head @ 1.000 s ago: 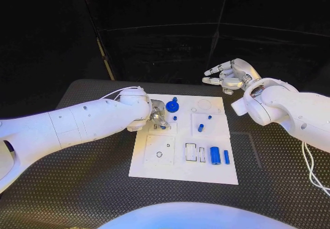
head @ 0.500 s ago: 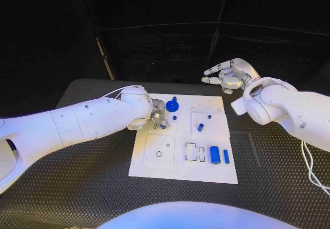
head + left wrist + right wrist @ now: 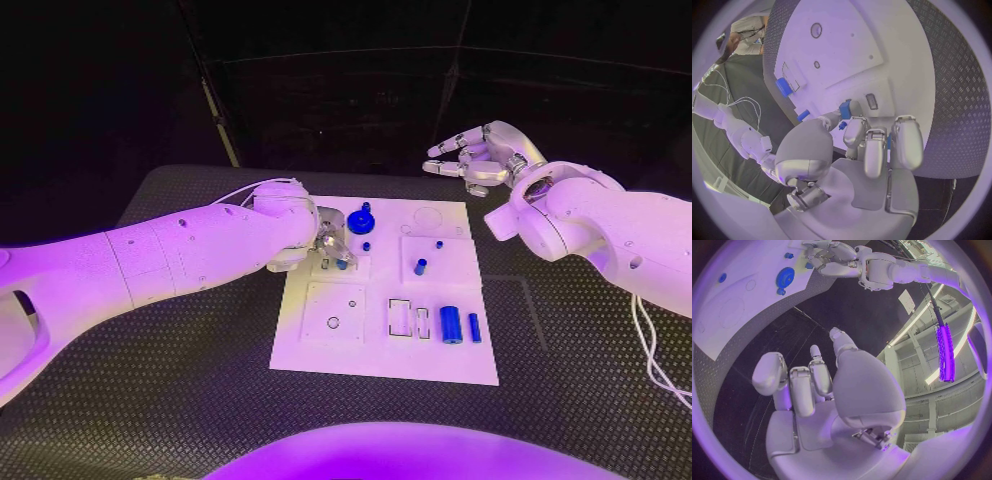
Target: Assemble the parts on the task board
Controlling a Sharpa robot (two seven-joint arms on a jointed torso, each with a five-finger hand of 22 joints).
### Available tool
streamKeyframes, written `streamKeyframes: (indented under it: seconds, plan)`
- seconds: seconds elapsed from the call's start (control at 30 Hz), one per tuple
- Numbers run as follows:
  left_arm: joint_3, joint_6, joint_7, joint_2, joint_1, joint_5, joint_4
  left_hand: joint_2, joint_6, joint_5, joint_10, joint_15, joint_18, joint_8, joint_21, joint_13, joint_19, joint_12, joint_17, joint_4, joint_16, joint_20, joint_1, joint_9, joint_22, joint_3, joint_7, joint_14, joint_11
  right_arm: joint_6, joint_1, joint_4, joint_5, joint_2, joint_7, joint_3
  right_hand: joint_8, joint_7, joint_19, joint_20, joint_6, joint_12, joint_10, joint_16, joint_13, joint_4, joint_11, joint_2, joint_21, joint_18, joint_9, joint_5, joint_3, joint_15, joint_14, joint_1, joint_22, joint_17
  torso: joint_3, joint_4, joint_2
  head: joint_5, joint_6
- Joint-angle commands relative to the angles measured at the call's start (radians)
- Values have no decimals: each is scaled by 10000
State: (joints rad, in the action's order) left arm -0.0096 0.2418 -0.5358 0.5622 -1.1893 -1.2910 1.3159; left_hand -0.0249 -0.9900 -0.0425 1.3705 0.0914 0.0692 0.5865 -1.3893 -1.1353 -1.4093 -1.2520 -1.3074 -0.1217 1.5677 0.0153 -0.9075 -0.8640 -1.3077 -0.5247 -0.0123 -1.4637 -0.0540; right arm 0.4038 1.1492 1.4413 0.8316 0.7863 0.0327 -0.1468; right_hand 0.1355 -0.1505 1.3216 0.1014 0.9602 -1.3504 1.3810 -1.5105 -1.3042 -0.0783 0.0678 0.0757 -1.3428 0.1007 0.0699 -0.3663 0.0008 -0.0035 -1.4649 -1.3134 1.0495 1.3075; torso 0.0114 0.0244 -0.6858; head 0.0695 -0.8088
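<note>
Left hand (image 3: 329,245) pinches a blue part (image 3: 845,108) over the task board (image 3: 346,345); right hand (image 3: 476,156) empty, fingers apart.

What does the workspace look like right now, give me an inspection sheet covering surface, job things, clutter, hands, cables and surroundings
Surface: black textured table.
Job's things: white task board mid-table; blue round part at its far edge, blue cylinder and thinner blue bar lying near its right side, small blue peg mid-board.
Clutter: nothing seen.
Hands: left hand over the board's far-left area, pinching a small blue part; right hand raised beyond the board, holding nothing.
Cables: white cable along the right arm.
Surroundings: dark backdrop.
</note>
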Motion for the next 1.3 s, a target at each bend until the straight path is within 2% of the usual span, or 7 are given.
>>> streamKeyframes:
  seconds: [0.03, 0.57, 1.3]
  plan:
    - [-111, 434, -109, -33, 156, 95, -2, -52, -83, -47, 53, 81, -99, -48, -48, 6, -102, 36, -2634, -100, 31, -15, 186, -25, -318, 193, -28, -1071, 43, -39, 18, 27, 21, 5, 34, -8, 52, 14, 8, -66, -22, 17, -34, 32, 16, 16, -45, -74, 67, -18, -9, 68, -66, -82, -745, 43, -17, 1190, 2, -1, -1, 3, -3]
    - [-111, 505, -119, -41, 156, 95, -54, -73, -172, -49, 114, 126, -123, -22, -107, -20, -187, -1, -2634, -276, 31, -56, 398, -98, -427, 749, 31, -1071, -9, -31, 18, 28, 21, 13, 32, -8, 51, 12, 8, -65, -29, 20, -38, 29, 21, 3, -43, -68, 68, -18, -11, 75, -83, -81, -746, 65, -18, 1197, 0, 2, 0, -4, -29]
    - [-110, 827, -152, -76, 156, -32, -22, 142, -249, -50, 200, 184, -163, 21, -202, -47, -314, -51, -2634, -882, 31, -121, 841, -243, -611, 1688, 101, -1071, -75, -33, 18, 23, 21, 8, 36, -8, 51, 11, 6, -65, -33, 23, -41, 28, 26, -10, -41, -67, 71, -17, -11, 78, -95, -80, -747, 84, -24, 1200, -4, -3, 2, -4, -45]
